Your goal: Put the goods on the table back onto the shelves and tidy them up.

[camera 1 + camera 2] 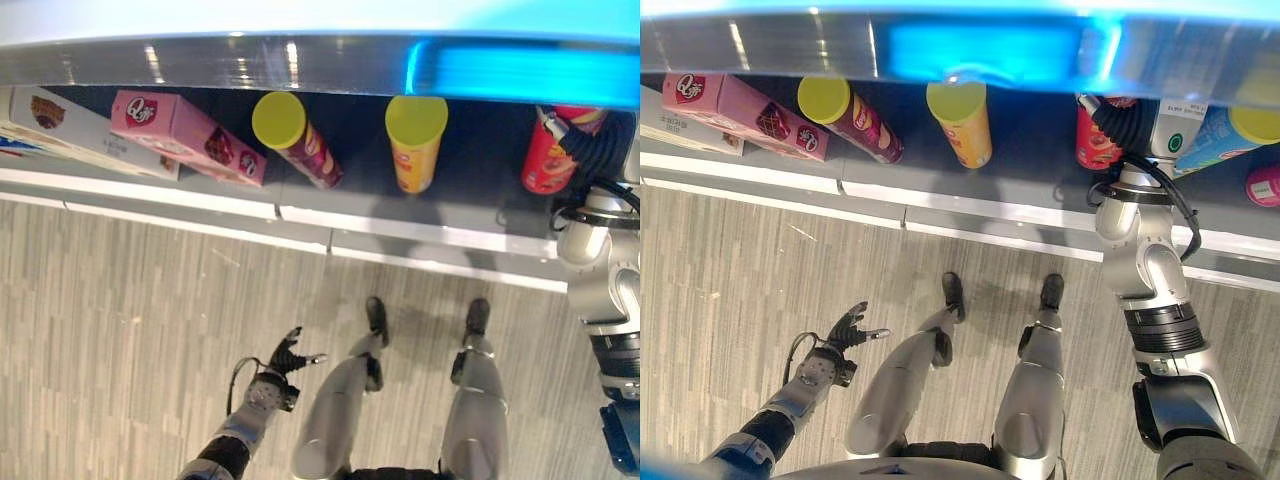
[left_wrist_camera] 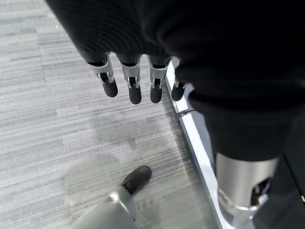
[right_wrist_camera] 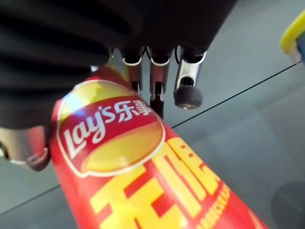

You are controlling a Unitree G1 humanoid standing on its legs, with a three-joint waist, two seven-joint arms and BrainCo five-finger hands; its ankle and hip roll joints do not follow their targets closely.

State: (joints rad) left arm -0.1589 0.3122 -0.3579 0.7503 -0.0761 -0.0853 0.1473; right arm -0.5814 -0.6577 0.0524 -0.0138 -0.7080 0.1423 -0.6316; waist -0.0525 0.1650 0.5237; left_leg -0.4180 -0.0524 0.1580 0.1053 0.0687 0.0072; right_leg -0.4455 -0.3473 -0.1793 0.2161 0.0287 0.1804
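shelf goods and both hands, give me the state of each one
red can: on the shelf, held in the right hand
right hand: fingers curled round the red can
left hand: open, idle above the floor
dark red can: upright, yellow lid on
orange can: upright, yellow lid on
pink box: standing on the shelf, closed

floor (image 1: 120, 300): I see pale grey wood-grain planks running under the whole view | kick strip (image 1: 400, 235): white band I can trace along the base of the unit, meeting the floor | overhead edge (image 1: 200, 60): glossy grey lip with a blue glow above it
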